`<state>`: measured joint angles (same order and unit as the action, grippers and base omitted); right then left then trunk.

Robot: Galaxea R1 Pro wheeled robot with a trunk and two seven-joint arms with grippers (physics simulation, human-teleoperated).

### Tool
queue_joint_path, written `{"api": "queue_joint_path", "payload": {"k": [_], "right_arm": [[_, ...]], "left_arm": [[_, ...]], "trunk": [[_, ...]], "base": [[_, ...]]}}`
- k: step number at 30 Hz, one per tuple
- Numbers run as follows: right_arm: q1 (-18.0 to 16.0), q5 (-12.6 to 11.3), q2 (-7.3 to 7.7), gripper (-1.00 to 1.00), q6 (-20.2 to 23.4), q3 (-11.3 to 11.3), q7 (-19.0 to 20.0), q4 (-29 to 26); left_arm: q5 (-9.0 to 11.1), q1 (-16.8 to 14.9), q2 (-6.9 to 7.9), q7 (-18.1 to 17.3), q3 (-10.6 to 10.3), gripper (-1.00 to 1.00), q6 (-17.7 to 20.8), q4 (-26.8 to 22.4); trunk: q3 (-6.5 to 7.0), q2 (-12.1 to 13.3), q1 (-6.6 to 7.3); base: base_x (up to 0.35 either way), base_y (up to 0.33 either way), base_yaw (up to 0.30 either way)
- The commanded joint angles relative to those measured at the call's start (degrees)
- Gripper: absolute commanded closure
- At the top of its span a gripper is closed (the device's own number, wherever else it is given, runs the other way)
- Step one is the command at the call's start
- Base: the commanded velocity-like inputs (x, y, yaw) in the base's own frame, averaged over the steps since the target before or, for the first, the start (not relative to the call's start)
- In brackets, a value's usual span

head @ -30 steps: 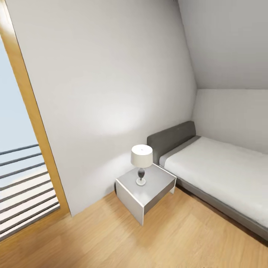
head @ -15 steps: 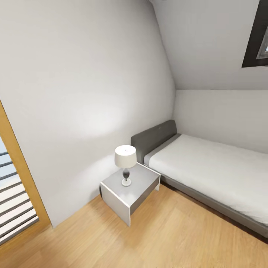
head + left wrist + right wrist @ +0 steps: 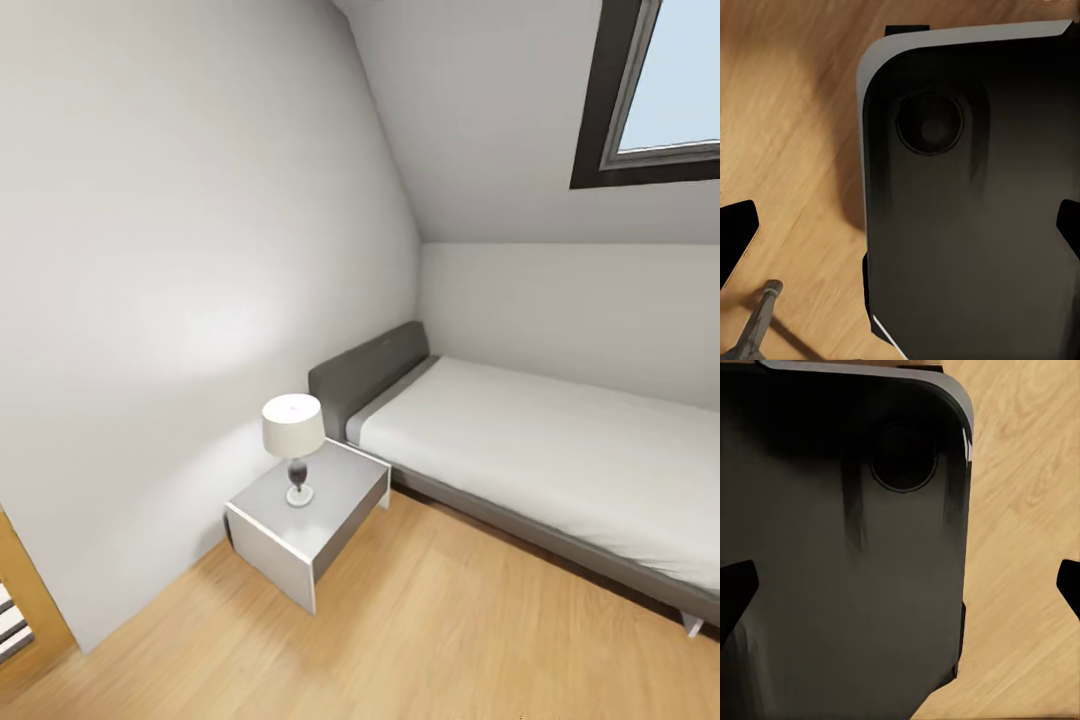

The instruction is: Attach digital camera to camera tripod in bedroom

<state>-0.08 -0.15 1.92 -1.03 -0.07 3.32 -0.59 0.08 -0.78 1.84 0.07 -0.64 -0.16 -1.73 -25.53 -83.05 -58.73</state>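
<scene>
**Q:** What does the head view show?

**A:** A corner of the bedroom point(image 3: 180, 250). A bed point(image 3: 560, 540) with a grey headboard point(image 3: 365, 372) and a white mattress point(image 3: 560, 450) stands along the low wall under the sloped ceiling. A small grey table point(image 3: 345, 490) is just beside the head of the bed and carries a lamp point(image 3: 294, 440) with a white shade. A dark-framed roof window point(image 3: 650, 95) sits in the slope at upper right. A strip of wooden door frame point(image 3: 30, 600) shows at lower left, and the floor point(image 3: 450, 620) is light wood.

**Q:** And the end effectors?

**A:** The left end effector point(image 3: 904, 229) is wide open. Its black fingertips point(image 3: 735, 236) sit at opposite edges of the left wrist view with nothing gripped between them. Beyond them lie a glossy black panel point(image 3: 967, 225) with a rounded corner and the wooden floor. A thin grey rod point(image 3: 756, 322) rests on the floor nearby, and what it is cannot be told. The right end effector point(image 3: 902, 589) is likewise spread wide and empty, above a matching black panel.
</scene>
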Motion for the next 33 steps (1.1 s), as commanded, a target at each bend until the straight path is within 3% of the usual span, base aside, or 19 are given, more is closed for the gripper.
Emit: {"api": "queue_joint_path", "payload": {"k": [1, 33], "right_arm": [[0.0, 0.0, 0.01, -1.00, -0.1, 0.0, 0.2, 0.0], [0.0, 0.0, 0.01, -1.00, -0.1, 0.0, 0.2, 0.0]], "left_arm": [[0.0, 0.0, 0.01, 0.0, -0.1, -1.00, 0.0, 0.0], [0.0, 0.0, 0.08, 0.1, -0.1, -1.00, 0.0, 0.0]], "trunk": [[-0.03, 0.0, 0.00], [0.65, 0.0, 0.00]], "base": [[0.000, 0.000, -0.300], [0.000, 0.000, -0.300]]}}
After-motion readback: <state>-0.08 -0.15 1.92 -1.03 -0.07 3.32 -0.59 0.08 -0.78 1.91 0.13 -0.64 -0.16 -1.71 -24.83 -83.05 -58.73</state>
